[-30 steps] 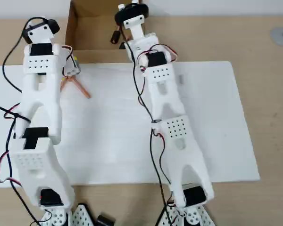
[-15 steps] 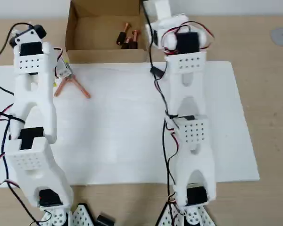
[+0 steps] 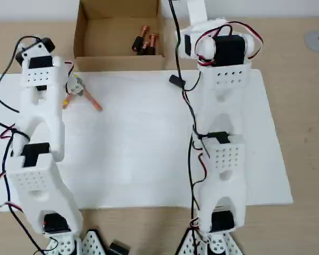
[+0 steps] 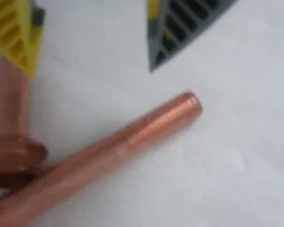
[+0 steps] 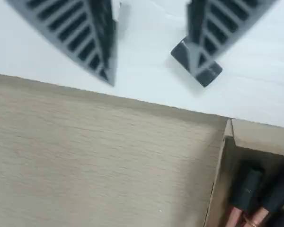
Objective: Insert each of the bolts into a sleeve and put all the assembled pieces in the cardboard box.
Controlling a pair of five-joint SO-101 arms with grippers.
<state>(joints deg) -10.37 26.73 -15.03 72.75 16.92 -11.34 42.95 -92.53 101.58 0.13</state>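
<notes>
Two bare copper bolts lie in a V on the white mat [image 3: 149, 138], one [image 3: 91, 100] longer than the other [image 3: 67, 102]. My left gripper [image 3: 74, 88] hovers just over them, open. In the left wrist view the left gripper [image 4: 90, 70] has a yellow-tipped finger [image 4: 14, 33] above the short bolt [image 4: 10, 99] and its dark finger beside the long bolt [image 4: 132, 137]. The cardboard box [image 3: 85, 37] holds several bolts in black sleeves [image 3: 143, 43]. My right gripper [image 5: 156, 80] is open and holds nothing, over the wooden table beside the box corner [image 5: 225, 156].
The right arm [image 3: 223, 53] stands tall to the right of the box. A grey disc [image 3: 316, 40] lies on the wooden table at the far right. A loose black sleeve lies on the mat near its back edge.
The right arm swung from over the box to its right side, uncovering the sleeved bolts inside. The left arm shifted a little above the two bolts.
</notes>
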